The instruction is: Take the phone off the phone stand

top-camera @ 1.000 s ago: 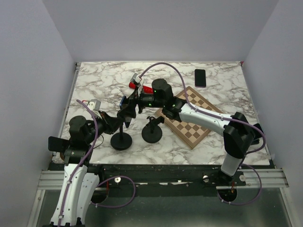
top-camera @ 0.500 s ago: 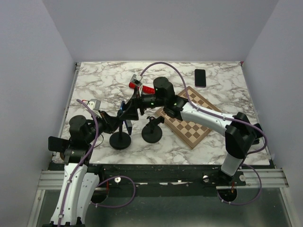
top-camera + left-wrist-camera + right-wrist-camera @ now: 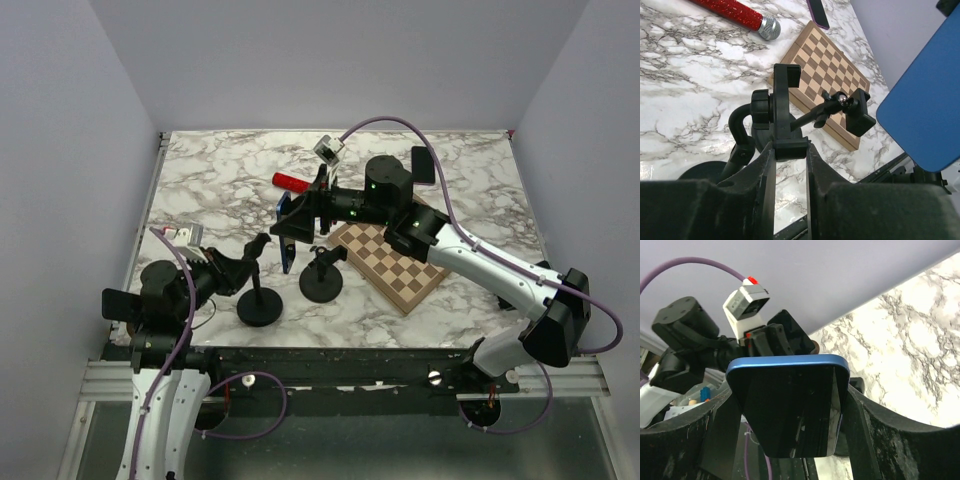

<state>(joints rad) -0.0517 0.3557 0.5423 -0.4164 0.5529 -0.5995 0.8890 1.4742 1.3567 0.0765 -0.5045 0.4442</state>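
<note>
While the right gripper (image 3: 288, 228) pinched the blue phone (image 3: 285, 240) across its width, its jaws stood wide, one finger flat against each long edge, and the phone hung in the air above the marble table (image 3: 200, 180). From the right wrist, the phone filled the gap between the fingers (image 3: 722, 435), its dark glass toward the camera and its blue rim showing along the far end.

The left gripper (image 3: 245, 265) was pressed almost together, nipping the foot of the phone stand's cradle. In its own wrist view the two fingers (image 3: 765, 175) squeezed that foot from either side, and the cradle of the phone stand (image 3: 785, 105) rose upright just beyond them with nothing in its slot. The stand's round base (image 3: 259, 308) sat on the table below the left fingertips. The phone floated up and to the right of the left gripper, apart from the cradle, with only its blue back visible from there.

A second stand (image 3: 322, 283) stood on the table near the right gripper, under and just nearer than the held phone; past the left fingers its small head appeared against the chessboard (image 3: 835, 70). That chessboard lay under the right forearm, behind the right fingers. A red microphone (image 3: 292, 181) lay on the marble beyond the right gripper, well apart from the left one
</note>
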